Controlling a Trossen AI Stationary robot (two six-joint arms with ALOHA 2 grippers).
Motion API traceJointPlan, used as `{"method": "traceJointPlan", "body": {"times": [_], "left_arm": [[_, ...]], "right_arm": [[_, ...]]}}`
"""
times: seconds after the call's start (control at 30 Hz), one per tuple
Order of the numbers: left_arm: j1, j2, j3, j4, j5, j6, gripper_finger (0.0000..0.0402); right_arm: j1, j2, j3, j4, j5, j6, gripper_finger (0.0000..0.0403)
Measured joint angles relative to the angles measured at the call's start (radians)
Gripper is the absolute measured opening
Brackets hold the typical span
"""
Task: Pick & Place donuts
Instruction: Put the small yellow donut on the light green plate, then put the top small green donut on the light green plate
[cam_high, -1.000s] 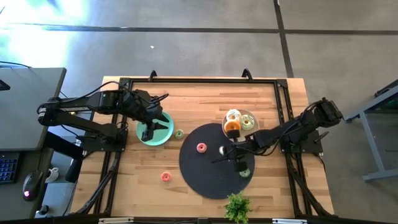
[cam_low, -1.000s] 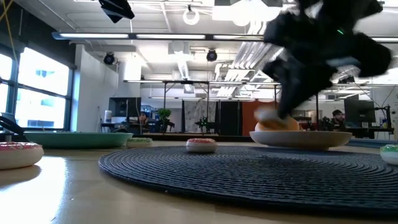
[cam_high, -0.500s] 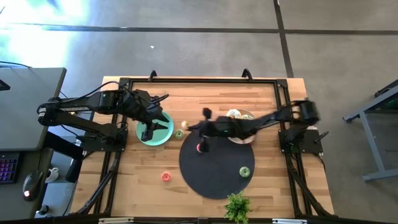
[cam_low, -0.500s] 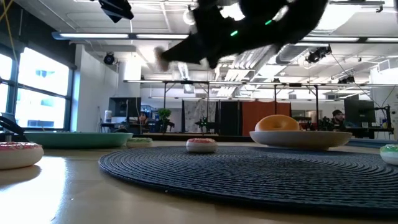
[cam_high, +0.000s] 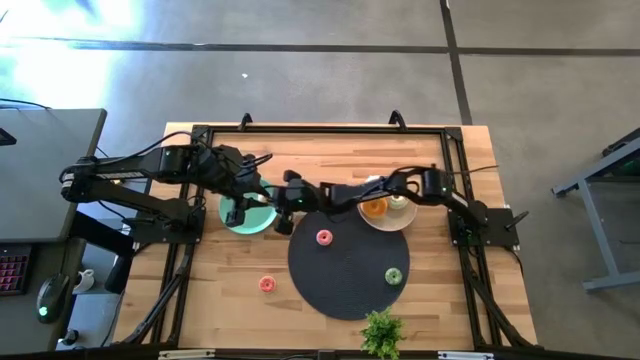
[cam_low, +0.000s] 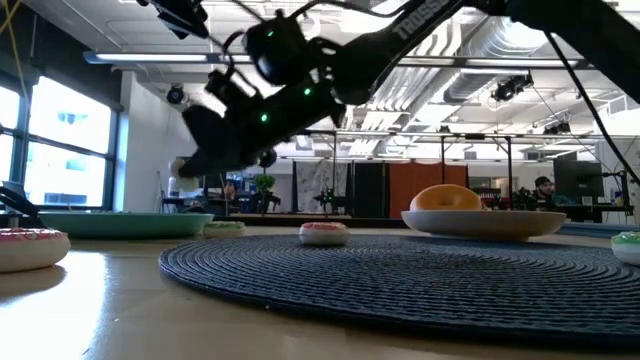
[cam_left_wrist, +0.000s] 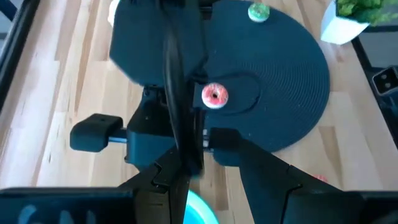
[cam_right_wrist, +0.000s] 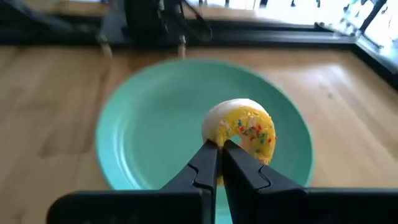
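Note:
My right gripper (cam_high: 284, 206) reaches across the table to the teal plate's (cam_high: 262, 218) right edge, shut on a yellow-frosted donut (cam_right_wrist: 241, 132); the right wrist view shows the plate (cam_right_wrist: 149, 124) behind it. My left gripper (cam_high: 240, 207) hovers open over the same plate. A pink donut (cam_high: 323, 237) and a green one (cam_high: 394, 275) lie flat on the round dark mat (cam_high: 345, 285). Another pink donut (cam_high: 267, 284) lies on the wood. An orange donut (cam_high: 375, 208) and a white one (cam_high: 400, 200) sit on the beige plate (cam_high: 398, 221). My right gripper pinches the yellow-frosted donut by its ring's edge (cam_right_wrist: 214, 138) between the two fingers (cam_right_wrist: 205, 163). The donut is lifted clear above the teal plate and stands on edge, its sprinkled frosting facing the wrist camera.
A small green plant (cam_high: 381, 331) stands at the table's near edge, by the mat. A black frame rail (cam_high: 320, 131) runs along the far edge and both sides. My right arm (cam_high: 350, 195) stretches across the mat's far part and stands close in front of my left gripper (cam_left_wrist: 208, 165).
My right gripper has risen from over the mat's middle, just in front of the beige plate, and swung fast toward the table's left, across the mat to the teal plate's edge, with the yellow-frosted donut in its fingers over the last half second.

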Motion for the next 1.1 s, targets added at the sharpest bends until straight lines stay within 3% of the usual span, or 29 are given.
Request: {"method": "traceJointPlan", "body": {"times": [0.23,0.53,0.7,0.97,1.1], "left_arm": [[0.000,0.000,0.000,-0.064,-0.003,-0.045,0.0131],[0.000,-0.013,0.001,-0.124,-0.037,-0.126,0.0131],[0.000,-0.012,0.000,-0.182,-0.040,-0.190,0.0131],[-0.012,-0.011,0.000,-0.218,-0.044,-0.271,0.0131],[-0.059,-0.012,-0.063,-0.115,-0.095,-0.305,0.0131]], "right_arm": [[-0.006,0.031,0.034,-0.034,0.001,-0.049,0.0043],[-0.008,0.032,0.033,-0.038,0.009,-0.088,0.0121],[-0.008,-0.005,0.033,-0.096,0.065,-0.113,0.0156],[0.012,-0.273,0.035,-0.537,0.204,-0.177,0.0163],[0.019,-0.433,0.035,-0.792,0.293,-0.153,0.0152]]}}
